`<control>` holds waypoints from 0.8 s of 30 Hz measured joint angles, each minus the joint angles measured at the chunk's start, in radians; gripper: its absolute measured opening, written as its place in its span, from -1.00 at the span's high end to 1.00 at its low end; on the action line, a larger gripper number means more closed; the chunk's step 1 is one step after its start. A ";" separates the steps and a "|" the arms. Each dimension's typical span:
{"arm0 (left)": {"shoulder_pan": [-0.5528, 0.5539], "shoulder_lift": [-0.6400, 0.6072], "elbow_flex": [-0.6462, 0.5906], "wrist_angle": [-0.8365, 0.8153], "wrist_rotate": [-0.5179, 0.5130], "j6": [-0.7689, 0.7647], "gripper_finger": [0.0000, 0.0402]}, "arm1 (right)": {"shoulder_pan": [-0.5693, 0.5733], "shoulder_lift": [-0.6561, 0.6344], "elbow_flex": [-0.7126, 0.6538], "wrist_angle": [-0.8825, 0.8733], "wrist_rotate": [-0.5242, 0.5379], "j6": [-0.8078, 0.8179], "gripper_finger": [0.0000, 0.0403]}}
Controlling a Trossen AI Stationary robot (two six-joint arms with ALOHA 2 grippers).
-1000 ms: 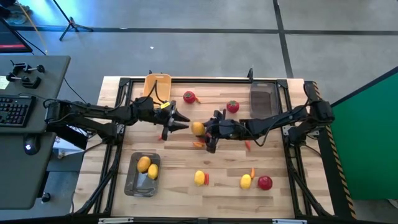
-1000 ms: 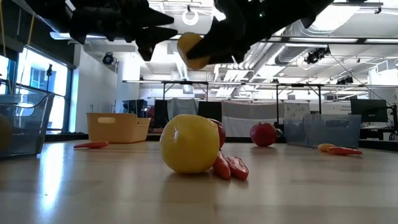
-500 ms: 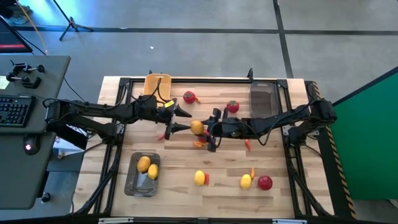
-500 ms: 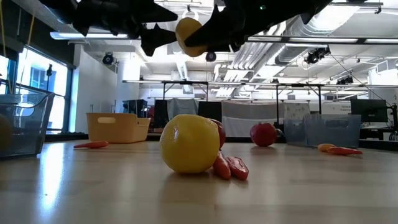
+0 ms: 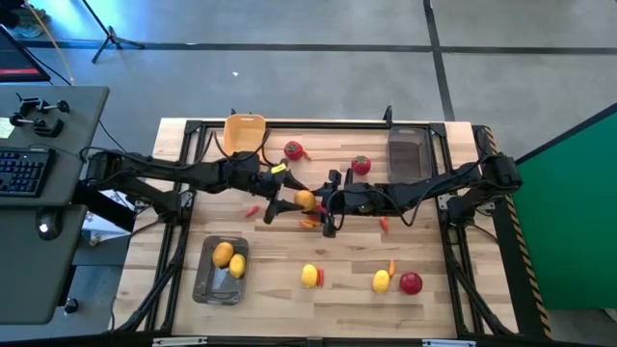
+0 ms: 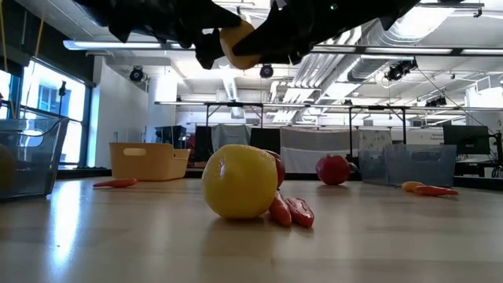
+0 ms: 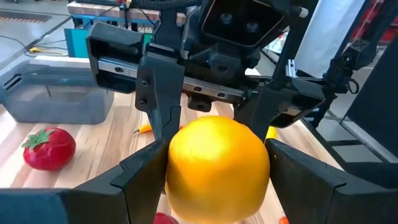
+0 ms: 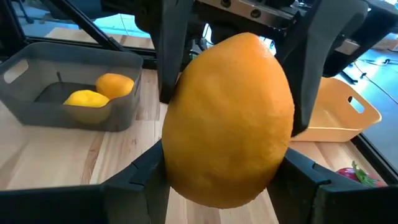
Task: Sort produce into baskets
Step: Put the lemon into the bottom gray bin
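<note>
An orange mango-like fruit hangs in the air over the table's middle, between my two grippers. My right gripper (image 5: pixel 321 202) is shut on it from the table's right side. My left gripper (image 5: pixel 287 198) is open and comes level from the left, one finger on each side of the same fruit (image 7: pixel 217 168). I cannot tell whether those fingers touch it. The yellow-orange basket (image 5: pixel 243 130) stands at the far left. One dark grey tray (image 5: pixel 407 149) stands at the far right. The other (image 5: pixel 204 280), near left, holds one orange mango-like fruit and one lemon. My right gripper pinches the fruit's two opposite sides (image 8: pixel 180 155) between its two fingers. The fingers lie level and come from the table's right. The fruit is lifted clear of the table, high above it in the low view (image 6: pixel 240 43).
Loose on the table are red fruits (image 5: pixel 293 150) (image 5: pixel 361 165) (image 5: pixel 411 282), lemons (image 5: pixel 309 276) (image 5: pixel 381 280) and thin chili peppers (image 5: pixel 252 209) (image 5: pixel 308 224) (image 5: pixel 384 225). A black frame (image 5: pixel 318 123) runs round the table.
My left gripper has moved toward the table's right edge, up to the orange mango-like fruit, and its open fingers now stand on either side of it. My right gripper has raised the fruit a little and kept its hold.
</note>
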 joint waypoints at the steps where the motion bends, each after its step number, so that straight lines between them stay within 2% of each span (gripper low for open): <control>1: -0.001 0.006 0.005 0.000 0.000 0.002 -0.26 | 0.000 0.000 0.000 0.000 0.000 0.000 0.03; 7: -0.007 0.014 0.022 -0.011 -0.002 0.016 -0.06 | 0.001 0.000 -0.002 -0.003 0.009 0.002 -0.02; 12: -0.006 0.015 0.055 -0.073 -0.012 0.023 0.13 | 0.002 -0.001 0.000 -0.019 0.038 0.035 -0.21; 18: -0.007 -0.026 0.060 -0.130 -0.004 0.069 0.17 | 0.000 -0.001 0.001 -0.051 0.051 0.058 -0.45; 21: -0.003 -0.082 0.060 -0.165 0.051 0.062 0.17 | -0.005 0.000 0.002 -0.104 0.076 0.047 -0.47; 24: -0.017 -0.146 0.060 -0.277 0.050 0.042 0.17 | -0.014 0.000 0.002 -0.143 0.079 0.063 -0.43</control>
